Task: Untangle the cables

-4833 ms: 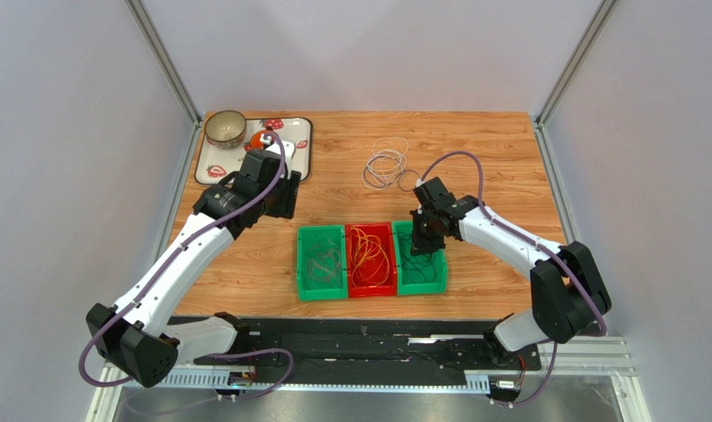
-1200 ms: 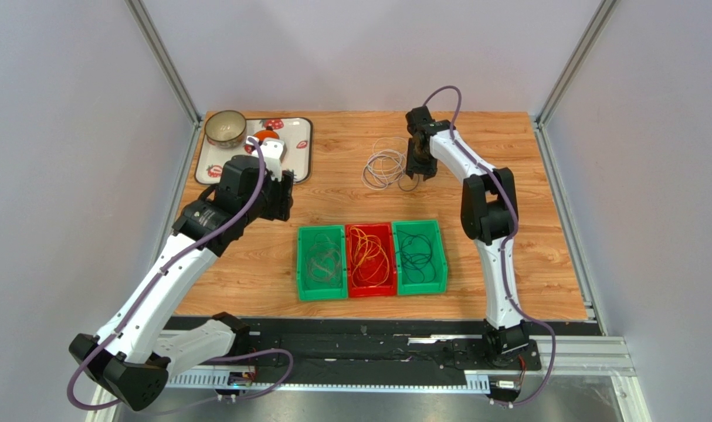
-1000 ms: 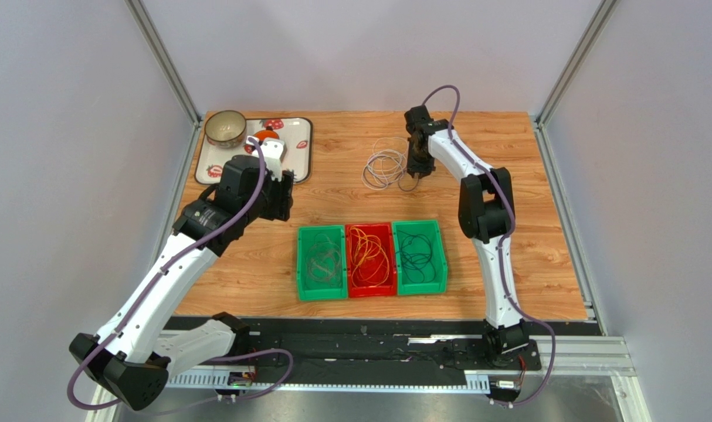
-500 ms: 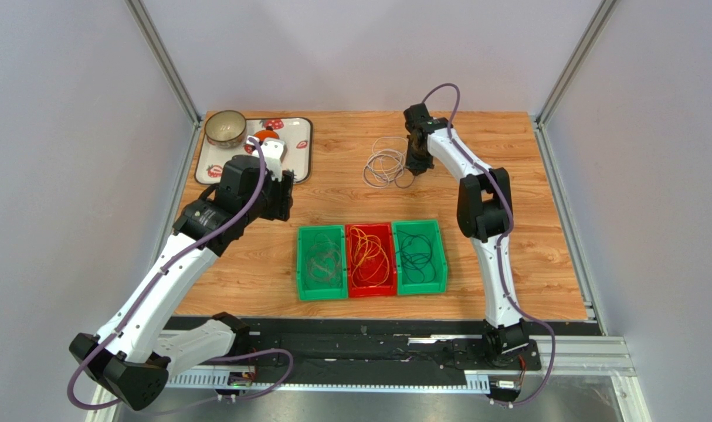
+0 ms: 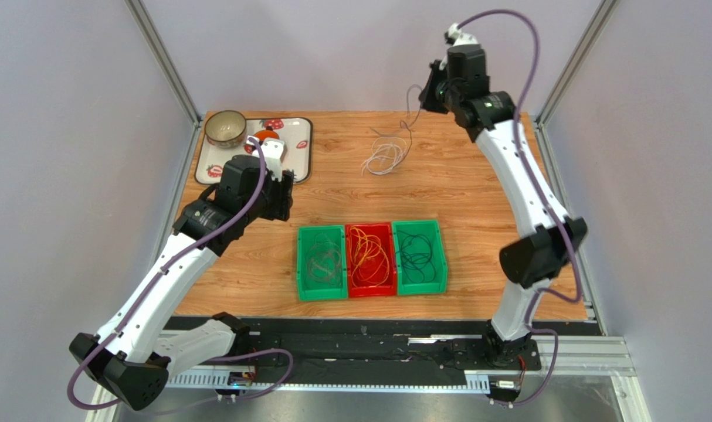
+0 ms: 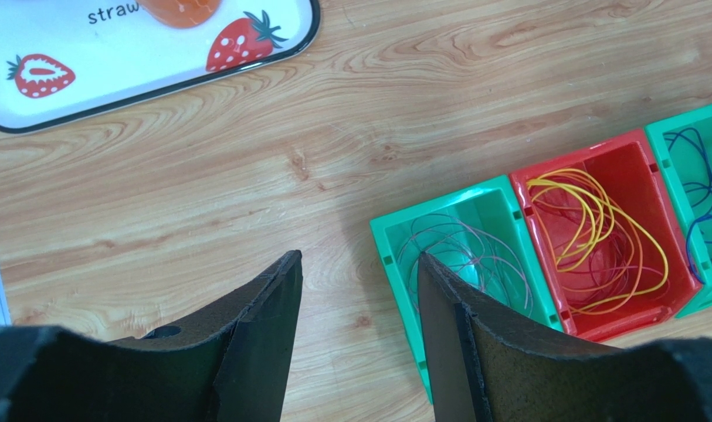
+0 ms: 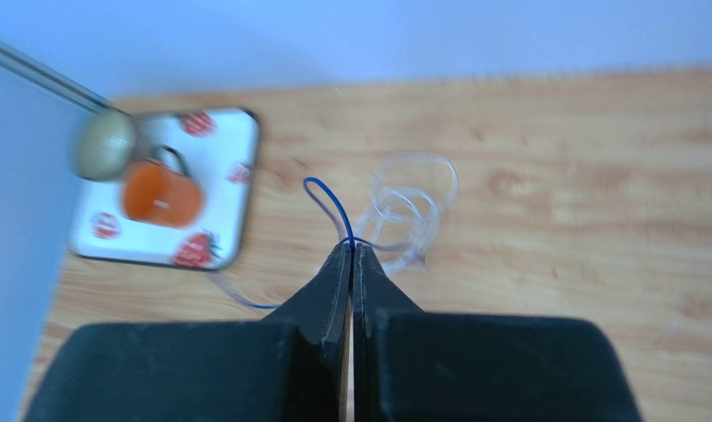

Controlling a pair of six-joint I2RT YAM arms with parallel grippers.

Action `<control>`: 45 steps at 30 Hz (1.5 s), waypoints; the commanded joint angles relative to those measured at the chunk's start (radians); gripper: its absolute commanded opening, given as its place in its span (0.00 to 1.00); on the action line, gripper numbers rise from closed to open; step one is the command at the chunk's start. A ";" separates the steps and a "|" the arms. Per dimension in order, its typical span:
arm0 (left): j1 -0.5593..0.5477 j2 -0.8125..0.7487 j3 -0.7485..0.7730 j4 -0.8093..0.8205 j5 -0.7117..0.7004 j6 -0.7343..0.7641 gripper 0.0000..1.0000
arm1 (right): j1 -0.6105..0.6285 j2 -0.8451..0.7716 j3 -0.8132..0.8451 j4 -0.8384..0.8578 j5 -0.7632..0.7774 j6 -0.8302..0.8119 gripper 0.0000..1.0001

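Half a second ago the right gripper (image 5: 428,90) sat low at the loose cables on the table (image 5: 483,202). Now it has risen high above the table, and its jaws have closed. In the right wrist view the right gripper's fingers are pressed together on a thin blue cable (image 7: 326,195), which arcs out past the tips. The white-grey cables (image 5: 384,158) were round flat loops before. They are now drawn into a narrower bunch, with a strand climbing toward the raised gripper. The left arm has not moved. The left gripper (image 5: 276,195) hangs over bare wood with its fingers (image 6: 263,325) moderately apart and nothing between them.

Bare wood lies to the right of the white-grey cables and between them and the bins. The right arm's long link crosses above the right side of the table.

Three bins stand in a touching row near the middle. The left green bin (image 5: 300,264) holds pale cables (image 6: 465,255), the red bin (image 5: 371,294) holds orange-yellow cables (image 5: 370,255), and the right green bin (image 5: 442,259) holds dark cables (image 5: 418,255).

At the far left corner a strawberry-print tray (image 5: 300,160) carries a bowl (image 5: 226,128) and an orange cup (image 5: 264,139), just beyond the left gripper.
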 commanded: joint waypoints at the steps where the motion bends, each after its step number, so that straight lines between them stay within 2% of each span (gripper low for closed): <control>1: 0.008 0.011 -0.001 0.023 -0.013 0.021 0.59 | 0.039 -0.177 0.022 0.142 -0.065 -0.070 0.00; 3: 0.008 0.014 0.000 0.021 -0.012 0.021 0.59 | 0.063 -0.263 -0.006 0.186 -0.097 -0.088 0.00; 4: 0.008 0.017 0.000 0.021 -0.012 0.021 0.59 | 0.075 -0.300 -0.048 0.264 -0.096 -0.094 0.00; 6: 0.008 0.024 0.002 0.023 -0.013 0.023 0.59 | 0.082 -0.412 -0.209 0.365 -0.083 -0.103 0.00; 8: 0.008 0.032 0.003 0.020 -0.013 0.021 0.59 | 0.083 -0.461 -0.317 0.452 0.020 -0.103 0.00; 11: 0.008 0.038 0.003 0.020 -0.010 0.021 0.59 | 0.083 -0.446 -0.307 0.369 0.094 -0.108 0.00; 19: 0.008 0.054 0.006 0.014 -0.018 0.019 0.59 | 0.085 -0.473 -0.360 0.347 0.024 -0.045 0.00; 25: 0.008 0.051 0.008 0.012 -0.015 0.018 0.59 | 0.085 -0.504 -0.362 0.317 0.042 -0.053 0.00; 38: 0.008 0.063 0.011 0.017 0.028 0.013 0.59 | 0.085 -0.682 -0.478 0.285 0.079 -0.039 0.00; 45: 0.008 0.063 0.011 0.015 0.046 0.013 0.58 | 0.086 -0.757 -0.506 0.208 0.058 -0.004 0.00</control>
